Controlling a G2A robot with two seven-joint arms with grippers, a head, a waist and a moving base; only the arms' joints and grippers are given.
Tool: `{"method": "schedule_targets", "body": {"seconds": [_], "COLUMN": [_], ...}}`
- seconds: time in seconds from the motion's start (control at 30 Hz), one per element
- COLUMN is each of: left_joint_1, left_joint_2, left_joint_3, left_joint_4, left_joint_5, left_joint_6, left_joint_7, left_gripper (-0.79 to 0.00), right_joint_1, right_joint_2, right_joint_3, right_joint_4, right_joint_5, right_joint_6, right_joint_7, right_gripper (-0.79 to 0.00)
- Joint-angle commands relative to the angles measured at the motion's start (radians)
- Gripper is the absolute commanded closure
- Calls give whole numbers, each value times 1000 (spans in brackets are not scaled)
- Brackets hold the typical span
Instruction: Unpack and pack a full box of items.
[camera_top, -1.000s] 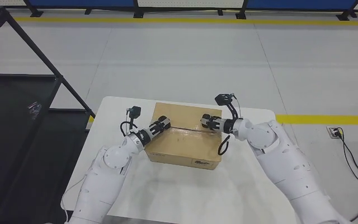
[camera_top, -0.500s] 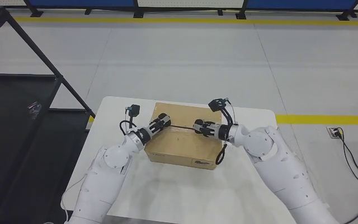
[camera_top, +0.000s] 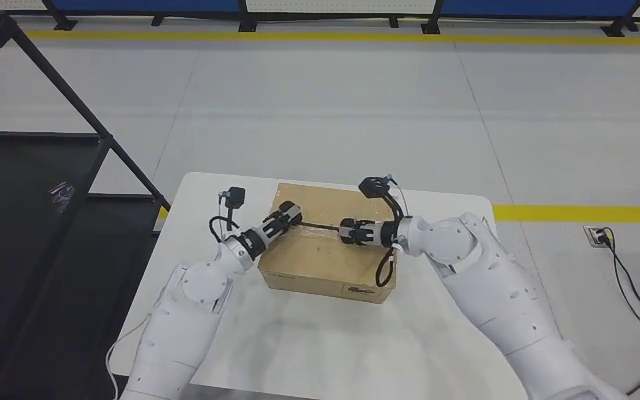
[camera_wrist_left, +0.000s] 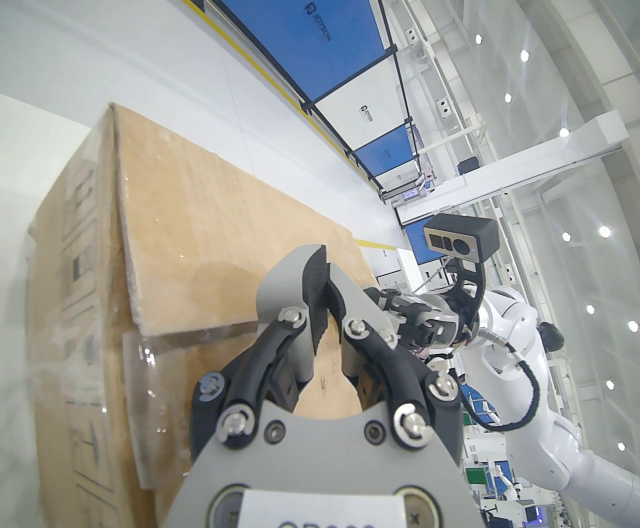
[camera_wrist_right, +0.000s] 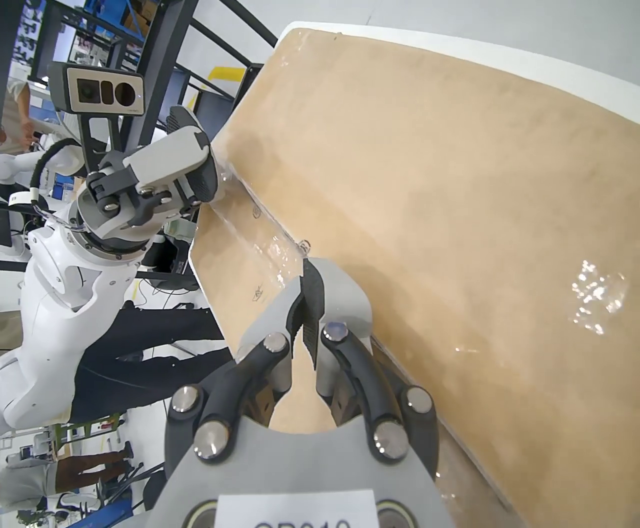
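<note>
Sitting on the white desk (camera_top: 300, 340), toward its 12 o'clock half, the box (camera_top: 325, 265) is closed. Its two top flaps meet in a seam (camera_top: 320, 228) running from 9 to 3 o'clock. Clear tape (camera_wrist_left: 145, 350) wraps over the seam's 9 o'clock end and down the side wall. The right pincer (camera_top: 344, 232) lies on the seam about mid-lid, its fingers pressed together with nothing visibly between them and its tip at the crack between the flaps. The left pincer (camera_top: 288, 214) is at the seam's 9 o'clock end, its fingertips likewise drawn together and apparently empty. I cannot tell whether it touches the lid's edge or sits just above it.

By my reading the lid is only now being worked open, so unpacking has barely begun. The closed tips may skid along the glossy tape instead of breaking it, or dig past the flaps into whatever lies beneath. With both arms on one line from opposite ends, the box could slide or turn on the smooth desk, and the pincers could meet.

The contents are hidden under the flaps. Whether the tape between the pincers is slit or whole is hard to make out, though a dark line shows there from above. The box's 12 o'clock wall is out of sight.
</note>
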Motion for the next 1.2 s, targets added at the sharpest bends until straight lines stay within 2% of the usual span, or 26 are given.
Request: {"method": "schedule_targets", "body": {"seconds": [0.0, 0.43, 0.67, 0.8, 0.9, 1.03, 1.17], "left_joint_1": [2, 1, 10, 16, 24, 37, 61], "left_joint_2": [2, 8, 14, 17, 20, 26, 32], "left_joint_3": [-5, -15, -28, -36, -52, -76, -101], "left_joint_4": [-4, -10, -19, -24, -27, -30, -44], "left_joint_5": [-2, -7, -8, -8, -9, -6, -9], "left_joint_6": [0, -5, -6, -7, -9, -7, -11], "left_joint_7": [-1, 4, 11, 16, 32, 60, 77], "left_gripper": [0, 0, 0, 0, 0, 0, 0], "right_joint_1": [-7, -101, -168, -206, -253, -271, -215], "right_joint_2": [7, 65, 95, 111, 119, 116, 95], "right_joint_3": [15, 152, 239, 293, 330, 307, 216], "right_joint_4": [-12, -149, -226, -270, -334, -366, -312], "right_joint_5": [-1, -80, -94, -89, -61, -40, -37], "right_joint_6": [11, 154, 198, 203, 170, 136, 140], "right_joint_7": [27, 112, 147, 149, 113, 74, 40], "right_gripper": [0, 0, 0, 0, 0, 0, 0]}}
